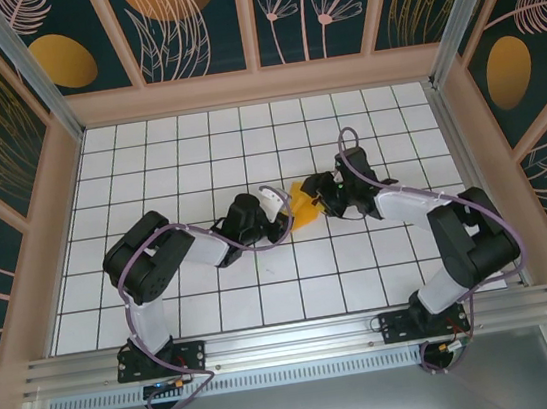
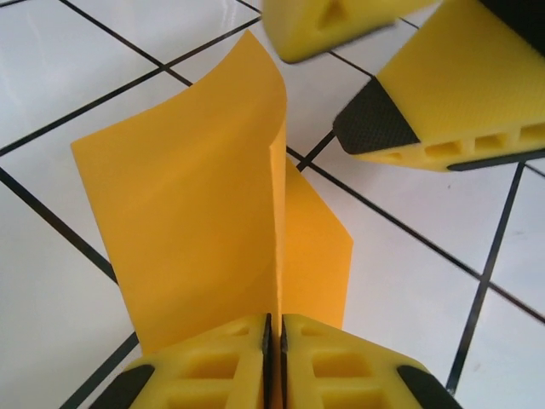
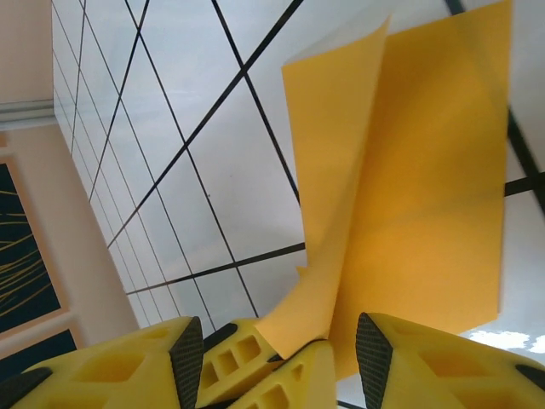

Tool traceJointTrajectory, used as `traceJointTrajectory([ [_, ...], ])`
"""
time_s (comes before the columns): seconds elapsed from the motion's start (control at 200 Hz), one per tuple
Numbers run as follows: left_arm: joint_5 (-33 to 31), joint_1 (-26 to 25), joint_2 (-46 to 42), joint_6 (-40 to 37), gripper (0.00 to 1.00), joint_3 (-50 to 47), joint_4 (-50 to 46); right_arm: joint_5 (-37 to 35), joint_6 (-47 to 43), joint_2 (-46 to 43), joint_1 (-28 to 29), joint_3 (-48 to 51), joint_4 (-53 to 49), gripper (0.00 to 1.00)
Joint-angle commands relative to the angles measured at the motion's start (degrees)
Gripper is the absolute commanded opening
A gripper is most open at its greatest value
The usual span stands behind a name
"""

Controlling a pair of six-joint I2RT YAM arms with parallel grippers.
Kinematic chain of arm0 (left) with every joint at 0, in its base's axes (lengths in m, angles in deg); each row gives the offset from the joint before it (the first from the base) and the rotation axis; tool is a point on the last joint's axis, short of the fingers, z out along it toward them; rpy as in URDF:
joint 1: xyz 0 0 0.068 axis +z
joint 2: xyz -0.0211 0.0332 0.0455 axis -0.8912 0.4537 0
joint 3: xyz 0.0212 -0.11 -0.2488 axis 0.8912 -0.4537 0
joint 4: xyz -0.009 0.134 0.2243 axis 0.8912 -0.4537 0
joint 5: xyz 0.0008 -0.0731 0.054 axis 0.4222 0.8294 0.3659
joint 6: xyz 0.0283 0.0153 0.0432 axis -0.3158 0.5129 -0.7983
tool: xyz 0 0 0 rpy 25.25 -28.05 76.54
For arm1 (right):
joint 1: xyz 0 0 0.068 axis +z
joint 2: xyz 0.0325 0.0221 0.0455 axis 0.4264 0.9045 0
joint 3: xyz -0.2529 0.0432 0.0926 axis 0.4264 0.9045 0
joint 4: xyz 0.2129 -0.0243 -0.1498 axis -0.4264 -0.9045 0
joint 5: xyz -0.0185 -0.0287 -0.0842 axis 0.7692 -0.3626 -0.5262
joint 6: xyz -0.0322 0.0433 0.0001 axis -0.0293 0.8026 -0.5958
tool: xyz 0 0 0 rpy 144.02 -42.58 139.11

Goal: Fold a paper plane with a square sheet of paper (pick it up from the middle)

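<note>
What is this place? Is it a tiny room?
Probably a small robot test booth, not a real room: a white grid-tiled floor, flower-painted walls close around it, and a left arm and right arm bolted to a metal rail.

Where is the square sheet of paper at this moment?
In the top view the square sheet of paper stands folded near the middle of the tiled floor, pinched in the left gripper, with the open right gripper close on its right.

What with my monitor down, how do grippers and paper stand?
Left gripper shut on folded orange-yellow paper sheet, upright. Right gripper open, close by. Nothing in the way.
</note>
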Motion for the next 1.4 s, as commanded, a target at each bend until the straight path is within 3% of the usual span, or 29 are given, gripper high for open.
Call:
traceJointTrajectory([
  [0.0, 3.5, 0.1, 0.7, 8.3, 0.12, 2.2, -1.3, 1.1, -4.4, -3.1, -1.1, 3.0, 3.9, 0.53],
  [0.235, 4.4, 0.5, 1.5, 20.0, 0.10, 2.6, -0.1, 4.0, -10.3, -2.9, -1.8, 4.4, 6.2, 0.52],
  [0.56, 4.8, 1.0, 2.2, 28.3, 0.10, 2.9, 0.5, 5.2, -13.2, 0.4, -1.9, 4.3, 5.9, 0.43],
  [1.101, 5.4, 1.7, 4.0, 32.4, 0.12, 3.4, 0.1, 8.1, -14.5, 6.9, -1.9, -0.2, 4.2, 0.39],
  [1.396, 7.0, 1.9, 4.6, 33.1, 0.15, 4.0, -0.3, 7.3, -13.9, 9.1, -1.6, 0.2, 3.7, 0.45],
])
